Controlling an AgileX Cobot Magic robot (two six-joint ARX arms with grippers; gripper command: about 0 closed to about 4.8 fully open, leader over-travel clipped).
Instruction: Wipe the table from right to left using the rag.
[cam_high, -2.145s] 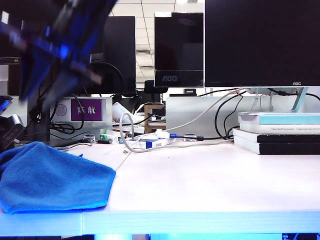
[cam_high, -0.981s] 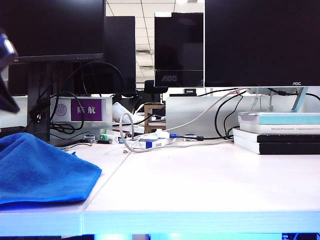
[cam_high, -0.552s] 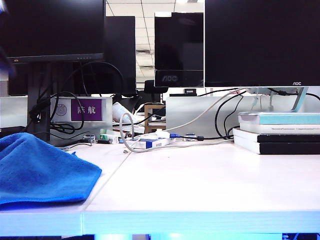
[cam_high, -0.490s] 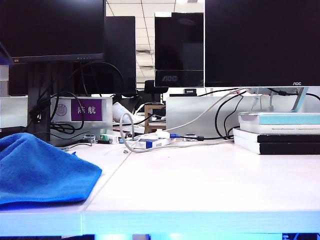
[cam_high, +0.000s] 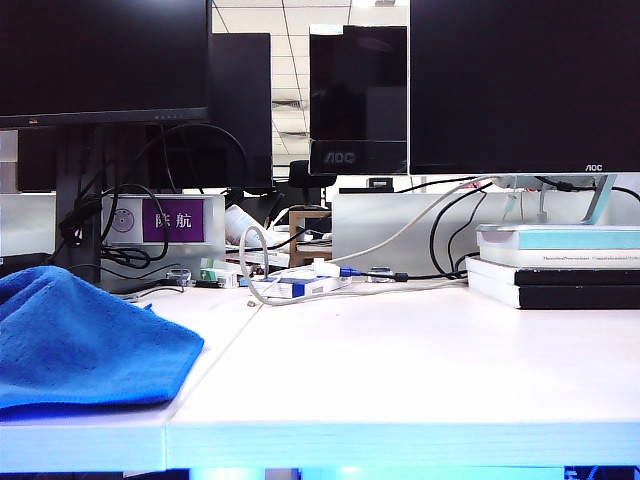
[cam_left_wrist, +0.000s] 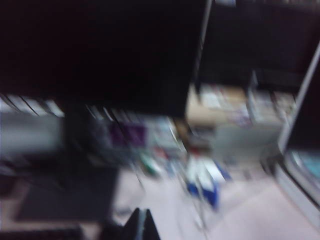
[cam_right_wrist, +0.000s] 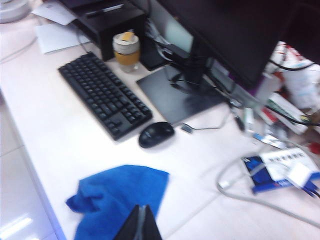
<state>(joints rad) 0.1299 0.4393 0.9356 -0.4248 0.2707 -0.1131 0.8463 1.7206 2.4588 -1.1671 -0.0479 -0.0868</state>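
A: Where is the rag (cam_high: 85, 340) right now?

B: Lying rumpled on the white surface (cam_high: 420, 360) at the left end in the exterior view, close to the front edge, left of the thin seam between the two panels. Nothing grips it. From the right wrist camera it sits just in front of a black mouse (cam_right_wrist: 156, 134) and a black keyboard (cam_right_wrist: 105, 94).

A: And the right gripper (cam_right_wrist: 140, 220)?

B: It hangs above the rag's near edge in its own view, jaws clenched tip to tip, grasping nothing.

A: The left gripper (cam_left_wrist: 140, 224)?

B: Only its dark tips show at the edge of a heavily blurred wrist picture, pressed together with no gap between them and nothing held. Neither arm appears in the exterior view.

A: Anything else on the surface?

B: A stack of books (cam_high: 555, 265) at the far right under a monitor (cam_high: 520, 85), a purple sign (cam_high: 172, 219) and white cables (cam_high: 300, 280) toward the back
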